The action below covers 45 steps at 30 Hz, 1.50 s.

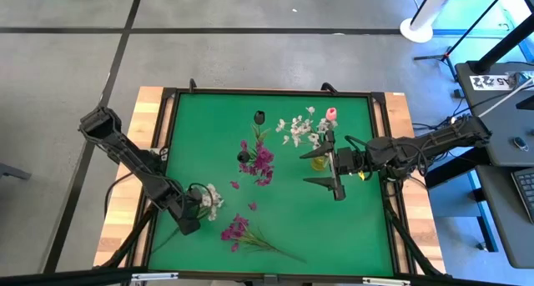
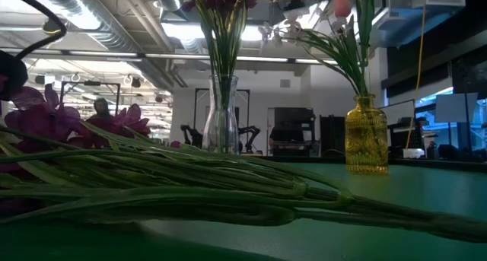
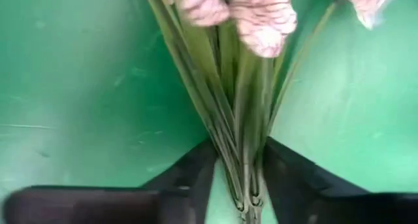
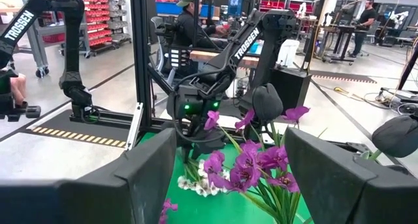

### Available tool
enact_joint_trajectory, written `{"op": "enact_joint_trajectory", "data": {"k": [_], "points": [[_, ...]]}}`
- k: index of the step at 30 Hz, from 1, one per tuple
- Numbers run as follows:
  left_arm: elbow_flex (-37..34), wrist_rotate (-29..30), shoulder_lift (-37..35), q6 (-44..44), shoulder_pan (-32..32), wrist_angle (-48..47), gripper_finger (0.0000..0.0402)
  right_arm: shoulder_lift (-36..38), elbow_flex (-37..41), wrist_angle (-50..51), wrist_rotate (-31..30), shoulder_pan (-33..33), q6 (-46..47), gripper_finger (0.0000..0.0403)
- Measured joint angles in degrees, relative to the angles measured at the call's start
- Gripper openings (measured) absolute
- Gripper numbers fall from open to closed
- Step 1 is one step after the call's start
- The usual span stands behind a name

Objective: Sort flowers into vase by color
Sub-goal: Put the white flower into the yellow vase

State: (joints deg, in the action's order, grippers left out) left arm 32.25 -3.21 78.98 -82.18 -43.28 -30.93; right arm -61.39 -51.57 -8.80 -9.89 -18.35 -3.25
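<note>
— Two vases counted: clear vase (image 1: 244,157) with magenta flowers (image 1: 264,161) mid-mat, yellow vase (image 1: 319,162) with white blossoms (image 1: 298,127) and pink tulip bud (image 1: 331,113).
— White spray (image 1: 212,199)?
— Lay at mat's left, stems between left gripper (image 1: 198,204) fingers (image 3: 189,175); clamped or not, could not tell.
— Right gripper (image 1: 321,169)?
— Spread wide, empty, beside yellow vase.

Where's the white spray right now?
In the high view the white spray lies at the mat's left side, its stems between the left gripper's fingers, with the loose purple spray just beside it.
</note>
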Motion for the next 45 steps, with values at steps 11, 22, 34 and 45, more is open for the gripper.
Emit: {"op": "enact_joint_trajectory", "data": {"k": [11,22,34,45], "points": [[1.9,6.9,-2.2,5.2,1.8,-4.2,0.0012,0.0,0.0,0.0,0.0,0.0,0.0,0.0285],[20.0,17.1,-10.9,21.0,0.5,-18.3,0.0003,0.8,0.0,0.0,0.1,0.0,0.0,0.0285],[30.2,11.4,-10.8,25.9,-1.8,-23.2,0.0002,6.1,0.0,-0.1,2.5,0.0,0.0,0.0285],[30.7,17.4,-11.0,63.0,-1.2,10.9,0.0001,7.1,0.0,-0.1,3.0,0.0,0.0,0.0285]]}}
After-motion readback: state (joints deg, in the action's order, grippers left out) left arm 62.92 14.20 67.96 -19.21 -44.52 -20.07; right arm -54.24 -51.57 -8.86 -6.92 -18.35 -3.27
